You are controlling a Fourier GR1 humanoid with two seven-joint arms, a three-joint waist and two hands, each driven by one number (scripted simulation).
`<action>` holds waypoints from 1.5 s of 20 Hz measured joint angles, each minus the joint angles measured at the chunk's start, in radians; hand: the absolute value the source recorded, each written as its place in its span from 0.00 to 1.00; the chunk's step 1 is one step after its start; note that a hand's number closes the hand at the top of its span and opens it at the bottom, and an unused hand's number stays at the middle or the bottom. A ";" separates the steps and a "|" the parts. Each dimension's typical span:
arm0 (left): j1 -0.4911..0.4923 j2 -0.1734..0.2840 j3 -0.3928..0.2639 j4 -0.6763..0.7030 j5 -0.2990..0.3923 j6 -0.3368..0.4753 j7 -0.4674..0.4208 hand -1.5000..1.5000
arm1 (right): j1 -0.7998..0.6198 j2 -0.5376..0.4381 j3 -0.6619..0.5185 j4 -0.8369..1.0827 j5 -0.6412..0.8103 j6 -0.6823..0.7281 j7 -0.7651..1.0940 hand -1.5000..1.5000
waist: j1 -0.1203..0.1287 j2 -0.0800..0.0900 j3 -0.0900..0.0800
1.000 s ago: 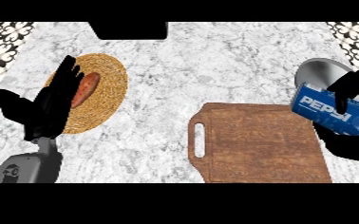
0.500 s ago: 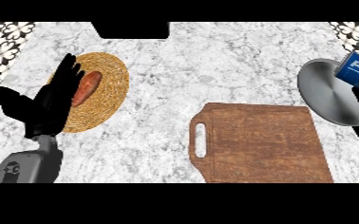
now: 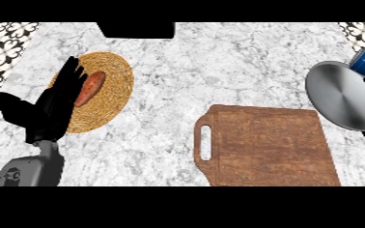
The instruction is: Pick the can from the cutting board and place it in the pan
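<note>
Woven mat point(image 3: 107, 84) with a sweet potato point(image 3: 90, 88) sits at left, under the resting left hand point(image 3: 50, 111), fingers released. Cutting board point(image 3: 267, 147) lies bare at lower right. Blue can point(image 3: 358, 61) peeks at the right edge above the pan point(image 3: 335, 94); right hand unseen.

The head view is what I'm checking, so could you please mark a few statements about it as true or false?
1. The brown wooden cutting board has nothing on it. True.
2. The blue can lies on the cutting board. False: only a sliver shows at the right edge, beside the round grey metal pan.
3. The left robot hand is open beside the round woven straw mat. True.
4. An orange sweet potato lies in the pan. False: it lies on the mat.
5. The right robot hand shows clearly. False: it is out of view.
</note>
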 measured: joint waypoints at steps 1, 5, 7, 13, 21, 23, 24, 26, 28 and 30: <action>-0.008 0.006 0.008 0.005 0.003 -0.004 0.002 0.50 | -0.018 -0.012 0.000 0.060 -0.004 -0.016 -0.034 1.00 | 0.001 0.001 0.000; -0.020 -0.006 0.006 0.032 -0.008 -0.001 -0.019 0.50 | -0.073 -0.024 0.020 0.282 0.015 -0.118 -0.141 1.00 | 0.005 0.003 0.000; -0.028 -0.007 0.007 0.041 -0.011 0.000 -0.019 0.50 | -0.105 -0.038 0.023 0.395 0.030 -0.177 -0.184 1.00 | 0.007 0.004 0.001; -0.037 -0.017 -0.001 0.042 -0.010 -0.007 -0.021 0.50 | -0.177 -0.067 0.013 0.636 0.066 -0.234 -0.122 0.00 | 0.022 0.010 0.001; -0.034 -0.017 0.000 0.025 -0.012 -0.006 -0.011 0.50 | -0.207 -0.127 -0.031 0.834 0.032 -0.186 -0.198 0.00 | 0.028 0.013 0.004; -0.030 -0.018 -0.001 0.028 -0.013 -0.010 -0.018 0.50 | -0.211 -0.136 -0.067 0.852 -0.008 -0.168 -0.244 0.00 | 0.025 0.013 0.004; -0.032 -0.025 -0.008 0.030 -0.021 -0.003 -0.016 0.50 | -0.222 -0.143 -0.087 0.858 -0.031 -0.148 -0.256 0.00 | 0.022 0.012 0.004; -0.033 -0.024 -0.004 0.028 -0.020 0.000 -0.013 0.50 | -0.226 -0.159 -0.133 0.873 -0.083 -0.110 -0.290 0.00 | 0.019 0.011 0.004; -0.032 -0.022 -0.003 0.019 -0.019 0.000 -0.001 0.50 | -0.223 -0.190 -0.182 0.890 -0.137 -0.052 -0.316 0.00 | 0.013 0.009 0.004; -0.027 -0.018 0.004 0.017 -0.015 -0.002 -0.002 0.50 | -0.216 -0.235 -0.229 0.912 -0.188 0.033 -0.332 0.00 | 0.008 0.008 0.004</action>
